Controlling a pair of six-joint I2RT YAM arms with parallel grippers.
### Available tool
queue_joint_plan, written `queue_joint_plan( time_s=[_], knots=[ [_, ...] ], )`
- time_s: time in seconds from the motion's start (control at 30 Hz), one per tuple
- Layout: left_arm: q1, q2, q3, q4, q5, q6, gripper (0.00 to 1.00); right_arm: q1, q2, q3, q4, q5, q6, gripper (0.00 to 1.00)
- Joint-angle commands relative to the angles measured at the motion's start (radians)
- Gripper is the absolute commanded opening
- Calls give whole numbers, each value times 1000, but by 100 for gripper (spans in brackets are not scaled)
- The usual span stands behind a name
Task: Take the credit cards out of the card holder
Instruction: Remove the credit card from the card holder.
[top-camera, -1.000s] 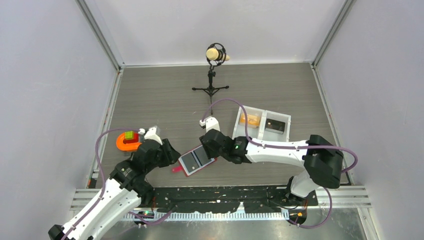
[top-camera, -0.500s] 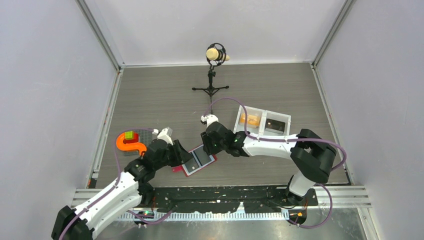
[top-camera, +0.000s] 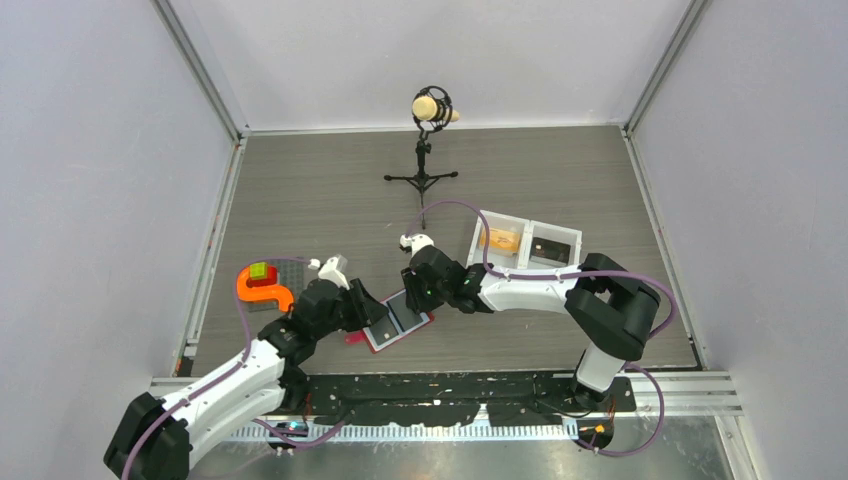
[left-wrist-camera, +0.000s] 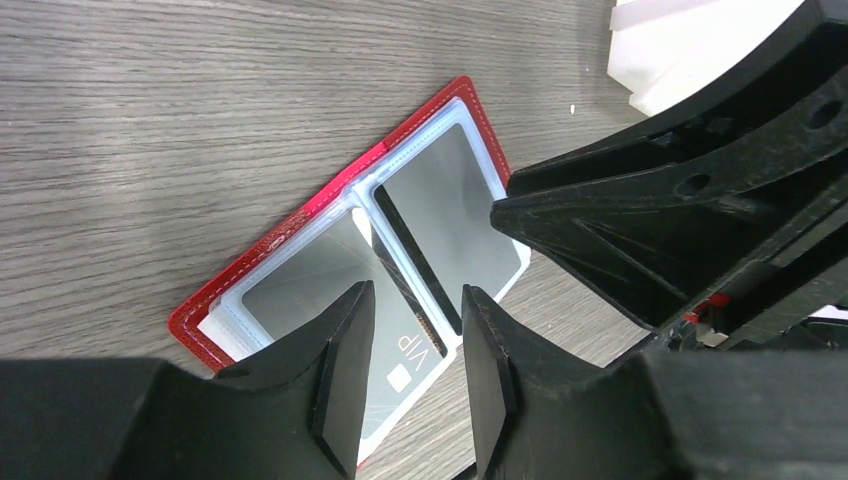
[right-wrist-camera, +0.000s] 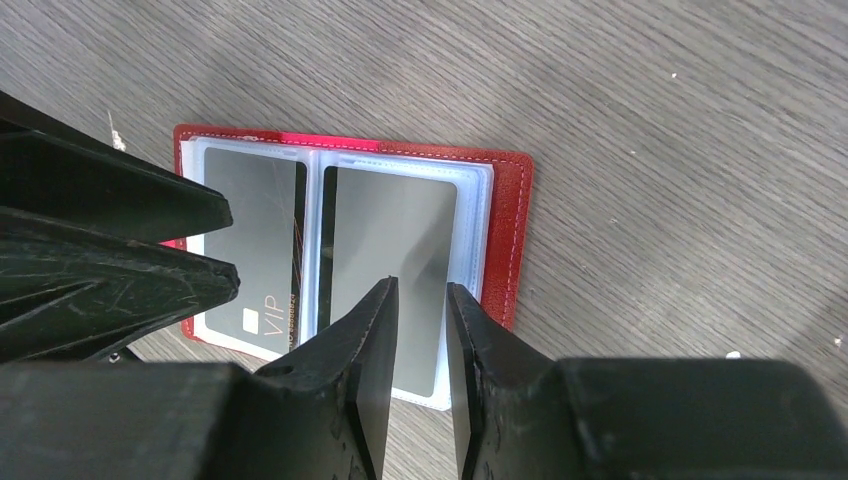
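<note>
left end effector (left-wrist-camera: 412, 298) and right end effector (right-wrist-camera: 420, 292), each slightly parted and empty, hang over the credit cards (right-wrist-camera: 392, 225) in the open card holder (right-wrist-camera: 506, 230).

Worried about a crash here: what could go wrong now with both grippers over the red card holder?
Left gripper and right gripper crowd over the card holder; they could collide. The cards lie flat under clear sleeves, so a pinch might catch sleeve instead, or drag the holder.

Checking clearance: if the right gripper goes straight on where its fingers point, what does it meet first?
Probably the grey card in the open card holder, right under the right gripper; remaining gap unclear.
</note>
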Motion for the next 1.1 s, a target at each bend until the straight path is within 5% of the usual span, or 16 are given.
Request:
queue_joint_plan(
  time_s=[0.0,1.07],
  knots=[
    [4,19,-26,106,-20,-8,39,-1,8,-6,44,8,12,31],
    [4,127,-98,247,-18,-63,40,-18,-14,-157,200,-90,134,19]
  ],
)
